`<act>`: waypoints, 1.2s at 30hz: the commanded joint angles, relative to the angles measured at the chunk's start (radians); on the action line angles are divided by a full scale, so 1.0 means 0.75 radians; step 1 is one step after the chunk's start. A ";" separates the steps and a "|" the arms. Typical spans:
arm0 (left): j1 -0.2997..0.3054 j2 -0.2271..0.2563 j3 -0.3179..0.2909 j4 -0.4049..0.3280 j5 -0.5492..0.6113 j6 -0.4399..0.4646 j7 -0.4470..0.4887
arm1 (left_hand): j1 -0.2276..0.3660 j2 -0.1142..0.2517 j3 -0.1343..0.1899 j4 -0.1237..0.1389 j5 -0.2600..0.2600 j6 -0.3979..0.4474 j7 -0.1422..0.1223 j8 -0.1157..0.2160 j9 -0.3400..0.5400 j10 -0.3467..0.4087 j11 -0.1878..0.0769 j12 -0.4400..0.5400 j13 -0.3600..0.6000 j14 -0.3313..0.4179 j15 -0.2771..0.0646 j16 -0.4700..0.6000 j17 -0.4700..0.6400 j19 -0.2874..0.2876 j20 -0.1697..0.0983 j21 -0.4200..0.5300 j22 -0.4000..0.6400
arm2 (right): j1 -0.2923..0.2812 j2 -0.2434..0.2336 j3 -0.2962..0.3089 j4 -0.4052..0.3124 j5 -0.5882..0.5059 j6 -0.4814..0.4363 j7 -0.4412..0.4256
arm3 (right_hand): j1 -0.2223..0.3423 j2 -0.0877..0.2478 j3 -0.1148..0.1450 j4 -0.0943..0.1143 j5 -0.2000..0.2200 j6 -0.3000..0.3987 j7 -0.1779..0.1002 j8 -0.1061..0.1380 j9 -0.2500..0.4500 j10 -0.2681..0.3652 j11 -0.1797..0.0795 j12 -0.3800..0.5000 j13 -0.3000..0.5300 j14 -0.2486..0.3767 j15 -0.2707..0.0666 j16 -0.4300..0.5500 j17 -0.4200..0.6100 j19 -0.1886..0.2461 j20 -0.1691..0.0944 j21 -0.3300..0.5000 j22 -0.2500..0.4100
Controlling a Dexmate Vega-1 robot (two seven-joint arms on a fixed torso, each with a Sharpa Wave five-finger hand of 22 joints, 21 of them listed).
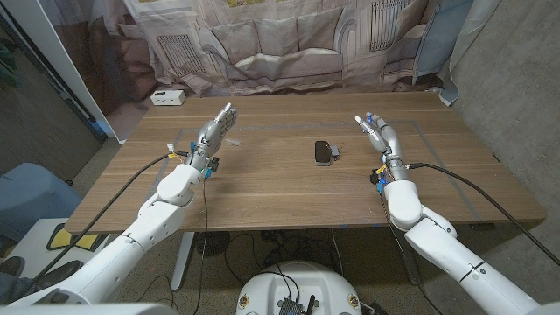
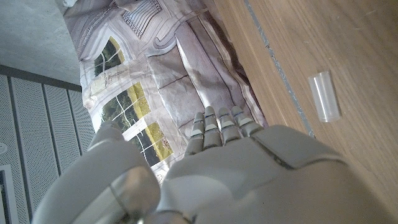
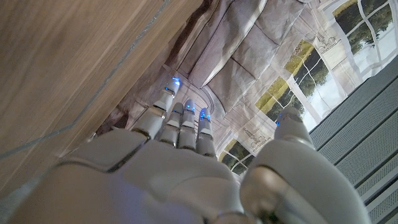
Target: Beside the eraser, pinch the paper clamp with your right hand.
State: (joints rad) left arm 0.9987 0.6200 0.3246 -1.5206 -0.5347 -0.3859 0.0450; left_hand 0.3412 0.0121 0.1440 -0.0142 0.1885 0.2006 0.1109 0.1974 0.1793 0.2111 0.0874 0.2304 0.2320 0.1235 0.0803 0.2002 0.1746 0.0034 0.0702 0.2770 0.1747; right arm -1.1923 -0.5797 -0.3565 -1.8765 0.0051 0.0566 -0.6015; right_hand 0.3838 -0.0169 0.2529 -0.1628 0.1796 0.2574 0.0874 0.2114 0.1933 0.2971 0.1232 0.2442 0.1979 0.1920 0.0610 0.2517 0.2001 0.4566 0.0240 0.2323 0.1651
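Eraser [image 1: 322, 152] touches paper clamp [image 1: 335, 155] mid-table; white box [image 1: 167, 97] sits far back.

Bare table [image 1: 262, 175] around paper clamp [image 1: 325, 152] and eraser

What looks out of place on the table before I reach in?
Nothing stands out. The clamp sits mid-table, apart from both robot hands. A white box rests at the far left corner, and a small clear tube lies near the left hand.
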 commanded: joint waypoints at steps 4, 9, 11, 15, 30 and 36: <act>0.005 0.010 -0.002 0.015 -0.017 -0.037 -0.056 | 0.018 -0.003 0.005 -0.006 -0.002 0.018 -0.003 0.010 0.003 0.011 0.002 0.006 0.001 0.018 -0.005 0.005 0.006 -0.003 0.010 -0.005 0.003 | -0.022 0.043 -0.065 -0.116 -0.220 -0.259 -0.155 | 0.049 -0.013 0.003 -0.013 0.012 0.024 0.002 0.011 0.002 0.028 -0.008 0.007 0.005 0.042 -0.005 0.010 0.001 0.042 0.006 0.006 0.007; 0.009 0.009 -0.001 0.012 -0.014 -0.046 -0.059 | 0.020 -0.002 0.005 -0.009 -0.003 0.021 -0.004 0.010 0.003 0.015 -0.005 0.006 -0.002 0.020 -0.007 0.004 0.006 -0.001 0.010 -0.008 0.003 | -0.015 0.041 -0.094 -0.145 -0.303 -0.358 -0.189 | 0.063 -0.027 0.001 -0.014 0.014 0.042 0.011 0.016 0.003 0.045 -0.002 0.009 0.006 0.051 -0.004 0.008 0.000 0.051 0.010 0.003 0.007; 0.014 0.011 -0.001 0.006 -0.012 -0.046 -0.057 | 0.020 -0.002 0.005 -0.009 -0.003 0.022 -0.004 0.009 0.003 0.018 -0.002 0.007 -0.003 0.022 -0.004 0.004 0.006 -0.001 0.010 -0.009 0.003 | -0.012 0.048 -0.113 -0.167 -0.355 -0.436 -0.211 | 0.066 -0.032 -0.001 -0.013 0.014 0.050 0.016 0.019 0.003 0.049 0.003 0.009 0.006 0.053 -0.003 0.008 0.000 0.053 0.012 0.002 0.007; 0.022 0.014 -0.004 -0.001 -0.010 -0.047 -0.053 | 0.021 -0.001 0.006 -0.011 -0.003 0.026 -0.004 0.010 0.003 0.017 -0.002 0.006 -0.004 0.022 -0.005 0.003 0.006 -0.001 0.010 -0.012 0.003 | 0.004 0.061 -0.150 -0.186 -0.436 -0.547 -0.242 | 0.068 -0.043 -0.005 -0.010 0.014 0.059 0.019 0.021 0.004 0.057 0.008 0.010 0.006 0.064 0.001 0.009 0.000 0.060 0.014 0.001 0.007; 0.033 0.010 -0.008 0.003 -0.013 -0.066 -0.056 | 0.024 0.001 0.007 -0.017 -0.004 0.029 -0.007 0.006 0.004 0.020 -0.004 0.004 -0.010 0.025 -0.008 -0.002 0.006 0.000 0.015 -0.022 0.003 | 0.051 0.083 -0.218 -0.222 -0.502 -0.746 -0.222 | 0.082 -0.075 -0.021 0.002 0.019 0.122 0.035 0.036 0.006 0.124 0.003 0.019 0.005 0.130 0.000 0.020 0.001 0.119 0.021 0.003 0.008; 0.033 0.008 -0.008 0.007 -0.015 -0.067 -0.059 | 0.025 0.002 0.008 -0.018 -0.004 0.027 -0.009 0.004 0.004 0.021 -0.005 0.004 -0.011 0.026 -0.009 -0.003 0.006 0.001 0.015 -0.025 0.003 | 0.069 0.084 -0.244 -0.238 -0.528 -0.816 -0.212 | 0.096 -0.085 -0.024 0.003 0.023 0.155 0.041 0.045 0.007 0.151 0.001 0.021 0.004 0.160 -0.003 0.026 0.000 0.144 0.019 0.004 0.008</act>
State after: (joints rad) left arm 1.0212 0.6283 0.3198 -1.5193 -0.5433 -0.4301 0.0037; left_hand 0.3519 0.0145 0.1439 -0.0223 0.1886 0.2145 0.1070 0.1973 0.1792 0.2217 0.0874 0.2304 0.2228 0.1340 0.0767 0.2002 0.1745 0.0033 0.0701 0.2624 0.1744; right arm -1.1630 -0.5230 -0.5035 -2.0316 -0.3485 -0.4521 -0.7691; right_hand 0.4494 -0.0695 0.2368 -0.1618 0.1870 0.3592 0.1177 0.2346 0.1931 0.3977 0.1259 0.2555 0.1977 0.2972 0.0619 0.2631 0.2002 0.5496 0.0382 0.2323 0.1702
